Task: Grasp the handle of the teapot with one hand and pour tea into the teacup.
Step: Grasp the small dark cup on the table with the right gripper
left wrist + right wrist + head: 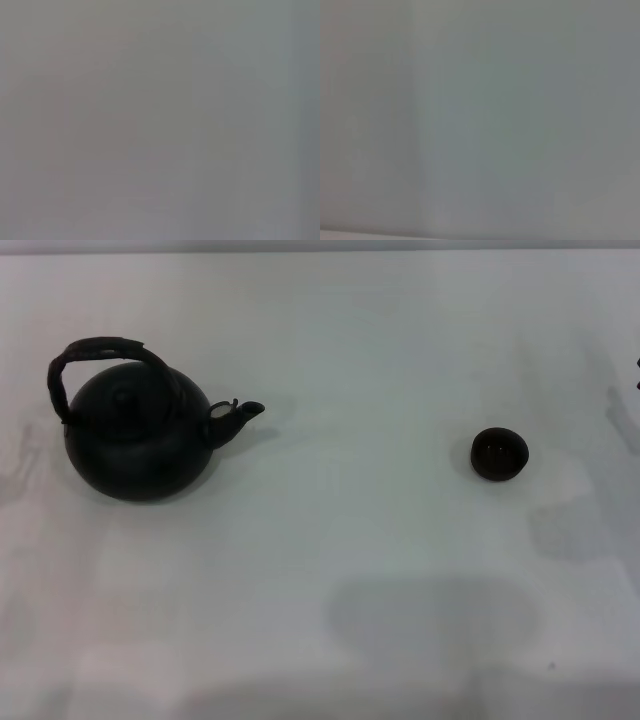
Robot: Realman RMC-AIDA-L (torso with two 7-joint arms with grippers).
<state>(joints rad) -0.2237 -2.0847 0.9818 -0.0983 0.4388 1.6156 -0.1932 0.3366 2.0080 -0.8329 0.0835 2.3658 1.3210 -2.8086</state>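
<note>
The round black teapot [138, 440] stands on the white table at the left in the head view, its short spout [240, 417] pointing right. Its dark brownish hoop handle [92, 352] arches over the small lid. The small black teacup [499, 454] stands upright on the table at the right, well apart from the teapot. Neither gripper shows in any view. A tiny dark sliver [637, 373] sits at the head view's right edge; I cannot tell what it is. Both wrist views show only a plain grey surface.
The white table [340, 540] spreads wide between and in front of the teapot and the teacup. Soft shadows lie on it at the front middle and at the right.
</note>
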